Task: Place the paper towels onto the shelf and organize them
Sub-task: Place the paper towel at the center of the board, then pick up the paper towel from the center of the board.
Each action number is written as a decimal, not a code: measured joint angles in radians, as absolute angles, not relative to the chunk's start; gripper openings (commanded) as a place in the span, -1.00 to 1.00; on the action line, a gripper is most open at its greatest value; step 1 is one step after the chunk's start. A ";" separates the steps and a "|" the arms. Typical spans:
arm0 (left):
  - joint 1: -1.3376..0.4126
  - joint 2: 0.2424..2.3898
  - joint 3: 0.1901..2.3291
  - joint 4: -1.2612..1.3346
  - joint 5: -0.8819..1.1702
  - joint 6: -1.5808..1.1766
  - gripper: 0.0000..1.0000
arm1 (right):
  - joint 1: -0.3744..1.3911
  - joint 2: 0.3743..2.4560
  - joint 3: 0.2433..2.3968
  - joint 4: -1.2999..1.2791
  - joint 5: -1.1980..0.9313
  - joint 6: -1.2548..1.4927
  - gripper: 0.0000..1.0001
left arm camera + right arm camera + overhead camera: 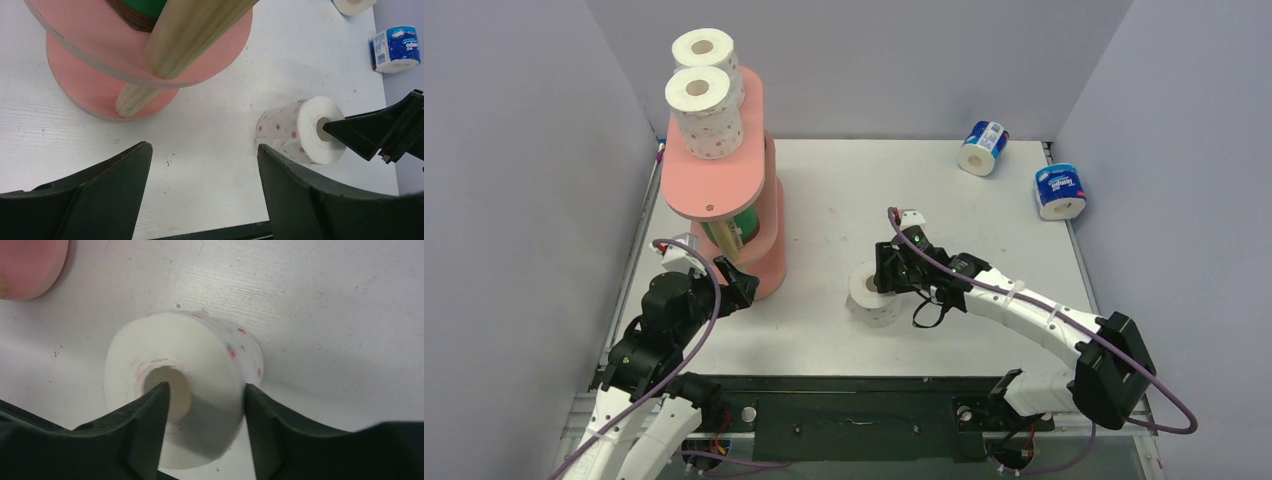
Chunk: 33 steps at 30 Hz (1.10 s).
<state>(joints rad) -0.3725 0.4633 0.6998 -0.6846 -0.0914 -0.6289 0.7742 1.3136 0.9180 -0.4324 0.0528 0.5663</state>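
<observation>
Right fingers [145, 440], slightly apart, straddle the wall of the upright roll [215, 365] from above; shelf [724, 190] stands at ten o'clock, beside the wide-spread left fingers [100, 200].

The blue-white wrapped roll [396, 48] bears the partly readable brand "Tempo".

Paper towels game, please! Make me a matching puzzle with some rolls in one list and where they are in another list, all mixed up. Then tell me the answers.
Rolls
A. upright dotted pair
B. green-wrapped roll
C. loose dotted roll
D. blue-white rolls

Places
1. far right part of the table
2. top board of the shelf
3. under the top board, on the middle one
4. near the middle of the table, with a finger of the right gripper in its hole

Pairs: A-2, B-3, C-4, D-1
</observation>
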 measured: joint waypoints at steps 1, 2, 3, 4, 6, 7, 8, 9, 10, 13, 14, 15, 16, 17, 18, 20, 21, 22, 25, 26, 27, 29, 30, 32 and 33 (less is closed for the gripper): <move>-0.373 0.463 0.700 -0.685 -0.093 -0.629 0.51 | 0.774 1.310 0.918 -0.439 0.058 0.566 0.24; -0.373 0.464 0.700 -0.685 -0.093 -0.629 0.51 | 0.774 1.300 0.918 -0.448 0.067 0.566 0.28; -0.373 0.465 0.700 -0.685 -0.093 -0.629 0.51 | 0.774 1.288 0.918 -0.457 0.074 0.569 0.35; -0.373 0.466 0.700 -0.685 -0.093 -0.629 0.51 | 0.774 1.274 0.918 -0.466 0.081 0.569 0.37; -0.373 0.467 0.700 -0.684 -0.093 -0.629 0.51 | 0.774 1.245 0.918 -0.475 0.094 0.570 0.41; -0.373 0.468 0.700 -0.684 -0.093 -0.629 0.51 | 0.774 1.229 0.918 -0.480 0.104 0.573 0.44; -0.373 0.469 0.700 -0.684 -0.093 -0.629 0.51 | 0.774 1.214 0.918 -0.488 0.117 0.579 0.52; -0.373 0.469 0.700 -0.684 -0.093 -0.629 0.51 | 0.774 1.200 0.920 -0.495 0.133 0.588 0.73; -0.373 0.469 0.700 -0.684 -0.093 -0.629 0.51 | 0.774 1.187 0.920 -0.502 0.152 0.599 0.78; -0.373 0.469 0.700 -0.684 -0.093 -0.629 0.51 | 0.762 1.151 0.920 -0.521 0.200 0.659 0.78; -0.373 0.469 0.700 -0.684 -0.093 -0.629 0.51 | 0.745 1.140 0.920 -0.525 0.197 0.678 0.77; -0.373 0.469 0.700 -0.684 -0.093 -0.630 0.51 | 0.720 1.130 0.920 -0.526 0.186 0.691 0.75; -0.373 0.469 0.700 -0.684 -0.093 -0.632 0.51 | 0.693 1.121 0.920 -0.525 0.174 0.701 0.74; -0.373 0.469 0.699 -0.683 -0.093 -0.633 0.51 | 0.678 1.114 0.919 -0.525 0.167 0.705 0.72; -0.373 0.468 0.697 -0.682 -0.093 -0.635 0.51 | 0.661 1.103 0.918 -0.527 0.168 0.710 0.68; -0.373 0.469 0.694 -0.680 -0.093 -0.637 0.51 | 0.665 1.093 0.918 -0.534 0.168 0.713 0.60; -0.373 0.469 0.692 -0.678 -0.093 -0.639 0.51 | 0.675 1.092 0.918 -0.542 0.168 0.713 0.58; -0.373 0.469 0.691 -0.678 -0.093 -0.640 0.51 | 0.683 1.095 0.919 -0.551 0.168 0.712 0.56; -0.373 0.469 0.689 -0.676 -0.093 -0.643 0.51 | 0.716 1.125 0.922 -0.579 0.169 0.707 0.54; -0.373 0.469 0.689 -0.676 -0.093 -0.643 0.51 | 0.724 1.134 0.921 -0.586 0.169 0.704 0.54; -0.373 0.469 0.689 -0.676 -0.093 -0.643 0.51 | 0.731 1.143 0.922 -0.591 0.168 0.701 0.53; -0.373 0.469 0.689 -0.676 -0.093 -0.643 0.51 | 0.742 1.158 0.922 -0.597 0.168 0.696 0.52; -0.373 0.469 0.688 -0.675 -0.093 -0.643 0.51 | 0.746 1.164 0.922 -0.598 0.168 0.693 0.51; -0.373 0.469 0.684 -0.671 -0.093 -0.644 0.51 | 0.749 1.174 0.922 -0.600 0.168 0.690 0.50; -0.373 0.469 0.683 -0.670 -0.093 -0.644 0.51 | 0.749 1.180 0.922 -0.600 0.167 0.689 0.49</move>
<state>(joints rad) -0.3725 0.4686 0.6827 -0.6704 -0.0925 -0.6437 0.7490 1.1801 0.9218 -0.5999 0.1673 0.6888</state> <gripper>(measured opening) 0.753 0.754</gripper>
